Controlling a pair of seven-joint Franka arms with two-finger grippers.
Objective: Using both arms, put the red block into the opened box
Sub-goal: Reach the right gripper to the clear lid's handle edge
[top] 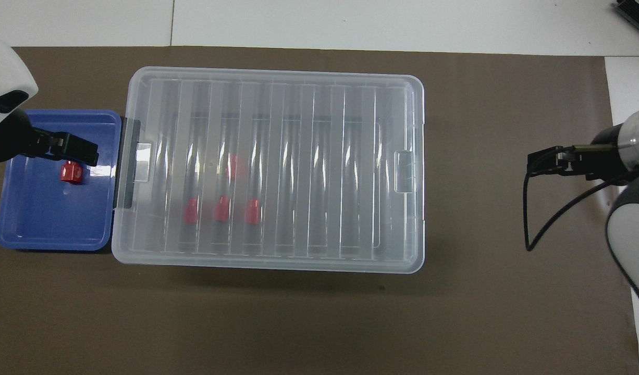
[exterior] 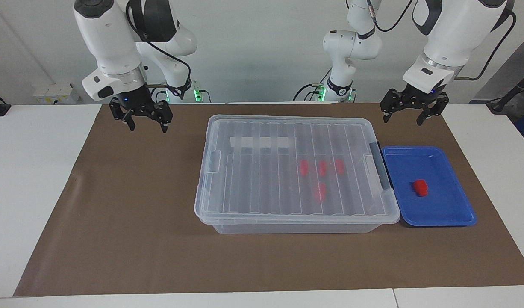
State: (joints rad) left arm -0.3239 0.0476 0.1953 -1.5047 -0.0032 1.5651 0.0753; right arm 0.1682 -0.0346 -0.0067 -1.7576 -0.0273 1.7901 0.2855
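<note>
Lid (exterior: 287,171) closed: bring your right pincer (exterior: 144,122), wide, to its end tab; left pincer (exterior: 411,112) wide, waiting above blue tray (exterior: 458,214), red block (exterior: 420,187).

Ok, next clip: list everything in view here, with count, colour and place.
box: one, clear, lid on, mid-mat.
red blocks in box: four, under the lid, toward the left arm's end.
red block: one, in the tray.
tray: one, blue, beside the box's grey handle.
mat: one, brown, covering the table.
right gripper: black, open, above the mat.
left gripper: black, open, above the mat by the tray.
</note>
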